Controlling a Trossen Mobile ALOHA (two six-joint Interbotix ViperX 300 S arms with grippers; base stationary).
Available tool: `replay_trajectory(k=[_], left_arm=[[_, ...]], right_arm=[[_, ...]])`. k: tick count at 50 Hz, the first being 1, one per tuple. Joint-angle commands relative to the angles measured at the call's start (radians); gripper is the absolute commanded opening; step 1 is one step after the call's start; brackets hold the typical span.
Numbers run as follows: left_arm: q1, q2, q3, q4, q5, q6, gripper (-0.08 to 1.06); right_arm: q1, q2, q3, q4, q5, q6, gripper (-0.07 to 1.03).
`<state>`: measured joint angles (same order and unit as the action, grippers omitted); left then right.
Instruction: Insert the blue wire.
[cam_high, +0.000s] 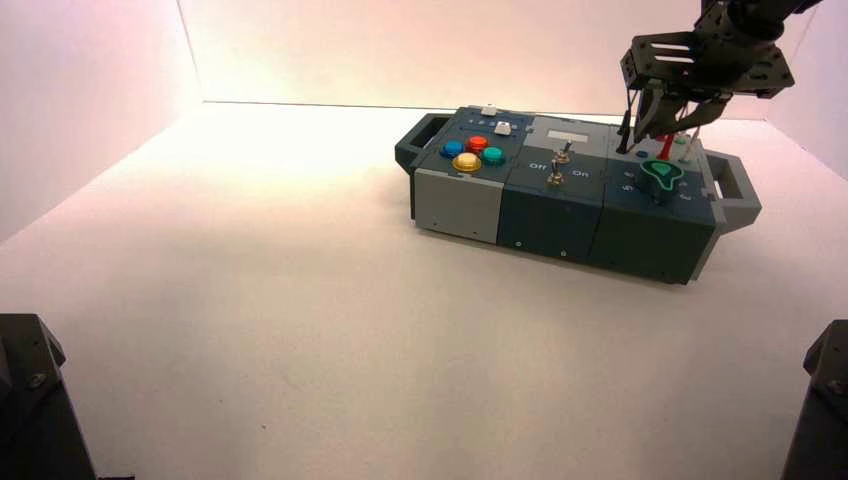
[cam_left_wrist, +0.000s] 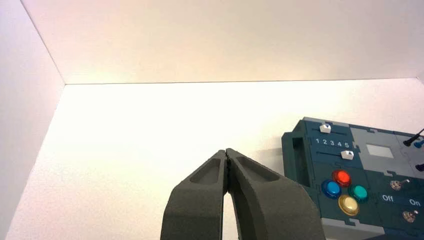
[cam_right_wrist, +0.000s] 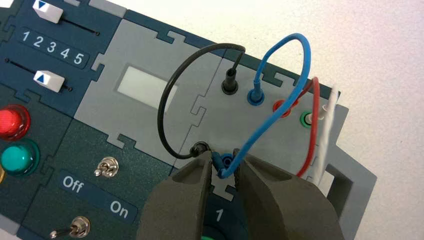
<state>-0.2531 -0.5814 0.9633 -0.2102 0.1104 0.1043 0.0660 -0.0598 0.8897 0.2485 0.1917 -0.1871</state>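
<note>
The blue wire (cam_right_wrist: 295, 50) arches over the grey wire panel at the box's back right. Its far plug (cam_right_wrist: 255, 94) stands in a blue socket. Its free dark-blue plug (cam_right_wrist: 218, 161) lies tilted beside the near blue socket (cam_right_wrist: 229, 160), not in it. My right gripper (cam_right_wrist: 222, 156) is open around that plug: the plug leans on one finger and the wire runs past the other. In the high view the right gripper (cam_high: 665, 125) hangs over the panel. My left gripper (cam_left_wrist: 227, 152) is shut on nothing, parked well short of the box.
A black wire (cam_right_wrist: 162, 107) loops between two sockets next to the blue one. Red (cam_right_wrist: 314, 125) and white (cam_right_wrist: 327, 130) wires stand close on the other side. Toggle switches (cam_right_wrist: 106, 167), sliders (cam_right_wrist: 48, 80), coloured buttons (cam_high: 473, 150) and a green knob (cam_high: 660, 178) fill the box (cam_high: 560, 225).
</note>
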Motion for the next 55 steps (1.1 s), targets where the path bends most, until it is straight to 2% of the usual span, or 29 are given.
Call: replay_trajectory(k=[1,12,20,25,34,55], left_arm=[[0.002,-0.003,-0.034,0.002,-0.006,0.005,-0.03],[0.002,0.002,-0.037,0.002,-0.006,0.003,-0.03],[0.002,0.006,-0.038,0.002,-0.005,0.005,-0.03],[0.002,0.008,-0.04,0.003,-0.006,0.005,-0.03],[0.002,0.008,-0.041,0.003,-0.005,0.005,-0.03],[0.002,0.011,-0.041,0.002,-0.006,0.005,-0.03]], right_arm=[[0.0,0.0,-0.025,0.002,-0.008,0.0,0.25],[0.002,0.023,-0.028,0.002,-0.015,0.0,0.23],[0.0,0.029,-0.029,0.002,-0.015,0.0,0.13],[0.002,0.031,-0.029,0.002,-0.015,0.002,0.03],[0.002,0.031,-0.031,0.0,-0.015,0.0,-0.01],[0.002,0.009,-0.032,0.002,-0.015,0.0,-0.02]])
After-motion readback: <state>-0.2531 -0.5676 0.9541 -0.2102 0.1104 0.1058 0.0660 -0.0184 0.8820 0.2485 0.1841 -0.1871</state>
